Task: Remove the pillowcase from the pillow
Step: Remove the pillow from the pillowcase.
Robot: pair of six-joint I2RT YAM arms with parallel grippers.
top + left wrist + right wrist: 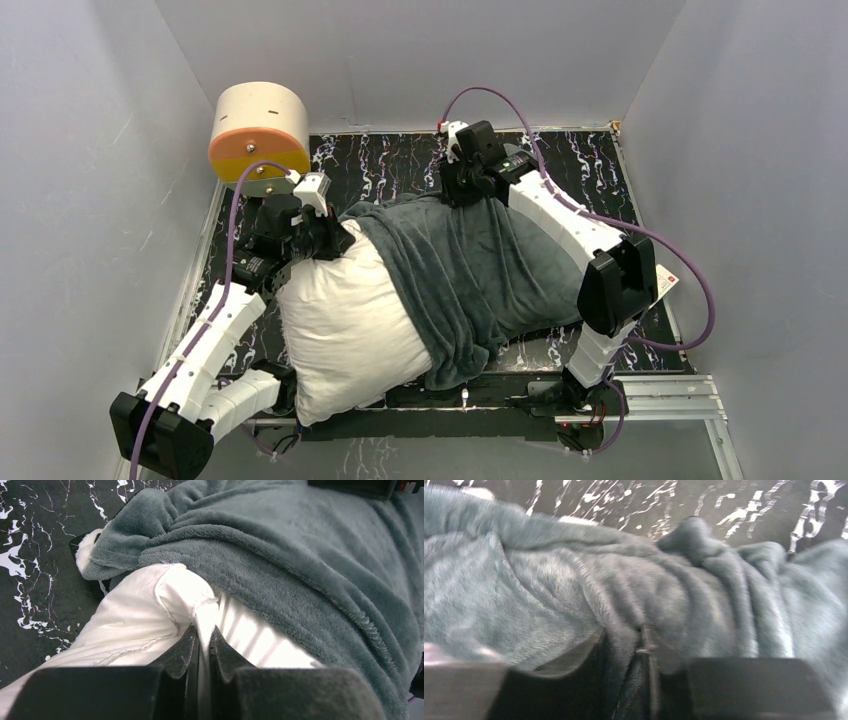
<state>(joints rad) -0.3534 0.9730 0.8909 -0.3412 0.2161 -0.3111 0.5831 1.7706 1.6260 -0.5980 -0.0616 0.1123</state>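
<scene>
The white pillow (340,320) lies across the table, its left half bare. The grey-green pillowcase (470,270) still covers its right half, and a bit of white fleecy lining peeks out at the fold (85,550). My left gripper (318,240) is at the pillow's far left corner. In the left wrist view it (204,630) is shut on a pinch of white pillow (135,630) fabric, right below the pillowcase (300,555) hem. My right gripper (462,190) is at the pillowcase's far edge. The right wrist view is blurred; there the gripper (623,630) has its fingers apart, with a plush pillowcase (524,590) fold between them.
A cream-and-orange cylinder (259,130) stands at the back left, just behind the left wrist. The black marbled tabletop (400,160) shows beyond the pillow. White walls close in on three sides. A metal rail (660,395) runs along the near edge.
</scene>
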